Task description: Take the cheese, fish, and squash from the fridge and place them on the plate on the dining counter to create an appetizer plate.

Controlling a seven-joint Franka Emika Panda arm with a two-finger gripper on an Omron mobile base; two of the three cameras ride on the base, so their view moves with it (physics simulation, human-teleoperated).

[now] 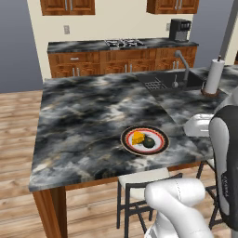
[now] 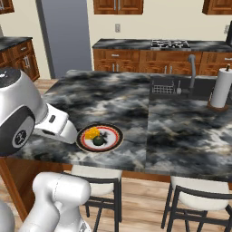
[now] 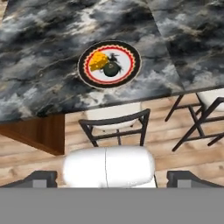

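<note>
**Filled plate sitting on the island while the spread pincer looks down from well above**

In the hand view the gripper (image 3: pixel 109 177) is showing just its two dark finger tips (image 3: pixel 40 178), at the far left and far right of the bottom edge; they are standing wide apart and pinching nothing. The arm's own white body is covering the floor between them. In the base views the pincer itself is hard to make out, the bulky white and dark arm links crowding the lower corners.

The plate (image 3: pixel 131 72) is lying on the dining counter (image 3: pixel 43 65), near its front edge, well apart from the tips and far ahead of them in the hand view. On the plate the cheese (image 3: pixel 98 61) is sitting as a yellow-orange wedge, and the squash (image 3: pixel 111 68) is resting as a dark round lump just beside it, seemingly touching. The plate's printed design is showing only as thin dark strokes behind the squash; its shape is too small to tell clearly, and in the base views it is barely visible.

A stool (image 3: pixel 114 117) is standing below the counter edge, partly tucked under it. A second stool (image 3: pixel 205 109) is being cut off at the right border.
</note>
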